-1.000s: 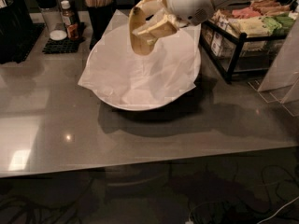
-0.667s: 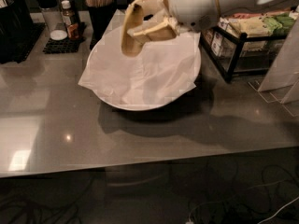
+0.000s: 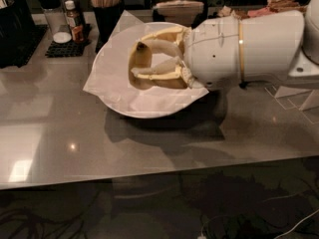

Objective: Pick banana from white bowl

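The white bowl (image 3: 124, 108) stands at the back middle of the grey table, lined with crinkled white paper (image 3: 99, 81) that sticks out over its rim. No banana can be seen in the bowl. My gripper (image 3: 141, 59) reaches in from the right, high over the bowl. Its pale fingers (image 3: 162, 47) are shut. The big white wrist (image 3: 239, 49) hides the bowl's right side.
A black mat with a shaker (image 3: 48, 4) and a sauce bottle (image 3: 75, 21) sits at the back left. A dark cup of wooden sticks (image 3: 103, 4) and a napkin holder (image 3: 180, 6) stand behind the bowl. The table's front edge (image 3: 159, 176) runs across below.
The gripper has moved level from above the bowl's back rim to above its middle, and its fingers now point left. The view has not moved.
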